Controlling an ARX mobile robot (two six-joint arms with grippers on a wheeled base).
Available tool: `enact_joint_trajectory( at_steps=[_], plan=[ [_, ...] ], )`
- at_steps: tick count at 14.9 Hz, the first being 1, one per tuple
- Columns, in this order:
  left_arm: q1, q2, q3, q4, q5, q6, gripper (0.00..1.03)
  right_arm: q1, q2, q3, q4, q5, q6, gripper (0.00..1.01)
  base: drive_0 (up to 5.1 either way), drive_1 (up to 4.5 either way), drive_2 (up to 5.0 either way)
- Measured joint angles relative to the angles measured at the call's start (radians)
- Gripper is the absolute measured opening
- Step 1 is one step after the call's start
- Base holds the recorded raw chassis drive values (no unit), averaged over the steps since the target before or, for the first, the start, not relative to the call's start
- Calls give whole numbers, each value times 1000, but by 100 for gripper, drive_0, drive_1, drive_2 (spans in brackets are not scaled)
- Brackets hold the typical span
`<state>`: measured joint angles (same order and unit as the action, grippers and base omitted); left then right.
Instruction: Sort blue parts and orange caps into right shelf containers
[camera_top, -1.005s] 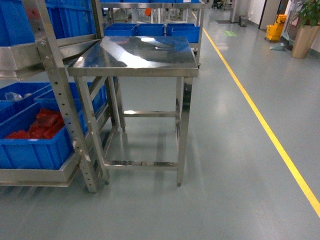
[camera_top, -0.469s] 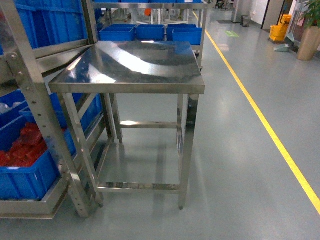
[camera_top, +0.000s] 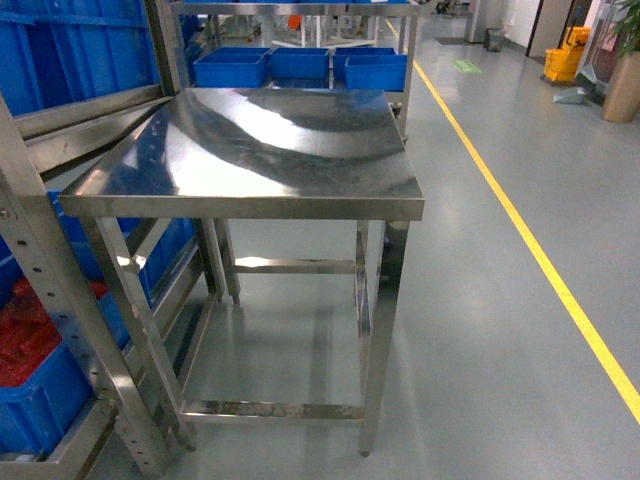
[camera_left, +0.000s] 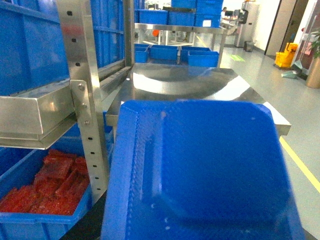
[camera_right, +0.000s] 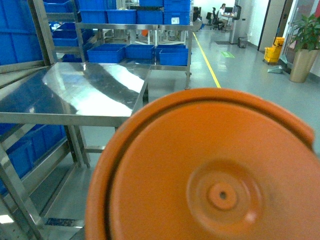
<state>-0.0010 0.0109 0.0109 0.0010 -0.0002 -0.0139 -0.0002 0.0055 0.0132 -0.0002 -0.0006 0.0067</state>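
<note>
Both hands were gripping something. A blue part (camera_left: 210, 170) filled the left wrist view and an orange cap (camera_right: 215, 175) the right, above the steel counter (camera_top: 250, 150); blue containers (camera_top: 300, 65) were shelved beyond.

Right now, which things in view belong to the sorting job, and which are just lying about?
Job: blue part close to the left wrist camera; orange cap close to the right wrist camera; deep blue bins.
Not job: steel table; red pieces; mop bucket.
</note>
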Motion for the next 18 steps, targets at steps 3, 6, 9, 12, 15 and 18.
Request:
enact_joint_trajectory(
  at_steps=[3, 6, 9, 12, 15, 18],
  plan=[
    [0, 0, 0, -8, 0, 0, 42, 0, 0, 0, -6, 0, 0, 45, -7, 417, -431],
    [0, 0, 0, -8, 1, 0, 42, 0, 0, 0, -6, 0, 0, 45, -481, 264, 264],
    [0, 0, 0, -9, 0, 0, 42, 0, 0, 0, -6, 0, 0, 45, -499, 247, 247],
    [0, 0, 0, -7, 0, 0, 42, 0, 0, 0, -7, 0, 0, 45, -492, 253, 253],
    [0, 0, 0, -7, 0, 0, 42, 0, 0, 0, -6, 0, 0, 45, -493, 253, 253],
    [0, 0, 0, -8, -1, 0, 42, 0, 0, 0, -6, 0, 0, 45, -485, 215, 290]
  ],
)
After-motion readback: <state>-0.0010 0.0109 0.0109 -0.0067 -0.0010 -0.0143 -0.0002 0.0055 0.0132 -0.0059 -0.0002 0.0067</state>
